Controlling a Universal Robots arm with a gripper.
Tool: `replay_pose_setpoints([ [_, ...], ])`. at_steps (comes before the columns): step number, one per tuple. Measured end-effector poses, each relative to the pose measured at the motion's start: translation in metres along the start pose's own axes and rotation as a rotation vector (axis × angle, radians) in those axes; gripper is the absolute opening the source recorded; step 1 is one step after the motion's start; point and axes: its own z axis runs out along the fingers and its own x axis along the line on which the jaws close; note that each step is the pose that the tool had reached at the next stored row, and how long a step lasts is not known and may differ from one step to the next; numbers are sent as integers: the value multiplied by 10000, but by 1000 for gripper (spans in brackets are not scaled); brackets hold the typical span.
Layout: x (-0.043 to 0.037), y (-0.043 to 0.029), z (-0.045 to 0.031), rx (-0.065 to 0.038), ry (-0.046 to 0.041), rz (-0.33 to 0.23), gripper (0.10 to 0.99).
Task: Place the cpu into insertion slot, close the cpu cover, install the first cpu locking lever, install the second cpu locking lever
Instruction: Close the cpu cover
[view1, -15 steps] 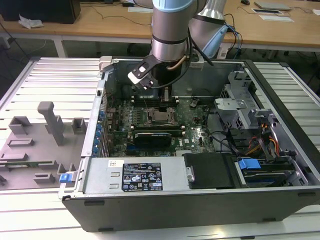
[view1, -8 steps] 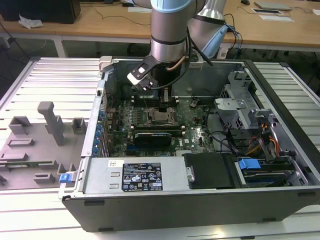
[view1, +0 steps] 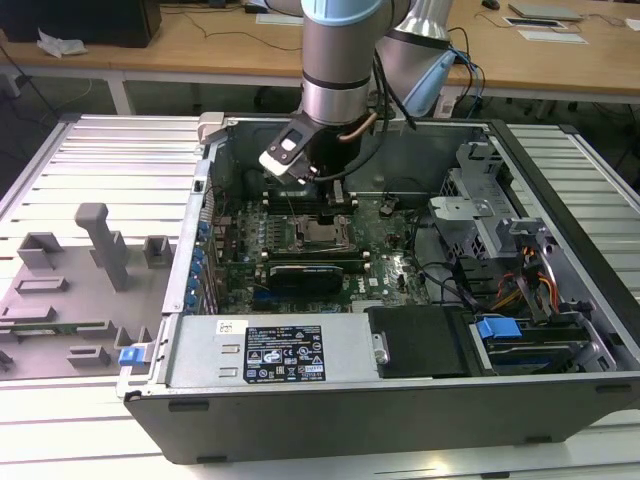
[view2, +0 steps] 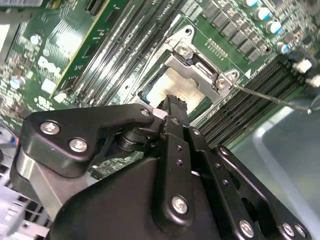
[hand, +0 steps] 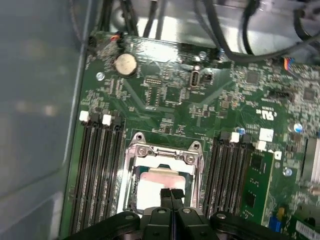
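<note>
The cpu (hand: 157, 182) lies in the insertion slot (hand: 131, 187) on the green motherboard, its pale metal top showing through the window of the cpu cover (hand: 162, 150). The silver cover lies down flat over it. In the second wrist view, a thin wire locking lever (view2: 265, 97) sticks out from the corner of the cpu cover (view2: 192, 65), away from the socket. My gripper (hand: 172, 192) hangs just above the chip with its two black fingers pressed together and nothing between them. In the exterior view, the gripper (view1: 336, 200) stands over the socket (view1: 320, 235) inside the open computer case.
Rows of black memory slots (hand: 95, 170) flank the socket on both sides. A black card (view1: 310, 270) lies just in front of the socket. Cables and a drive cage (view1: 490, 200) fill the case's right side in the exterior view. Grey fixtures (view1: 100, 245) stand on the table at that view's left.
</note>
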Motion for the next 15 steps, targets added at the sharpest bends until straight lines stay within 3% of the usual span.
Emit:
replay_pose_setpoints([
  [6, 0, 0, 2, 3, -62, -1435, 106],
  [8, 0, 0, 4, 6, -99, -2319, 106],
  [11, 0, 0, 5, 7, -129, -3060, 106],
  [15, 0, 0, 8, 10, -189, -4511, 106],
])
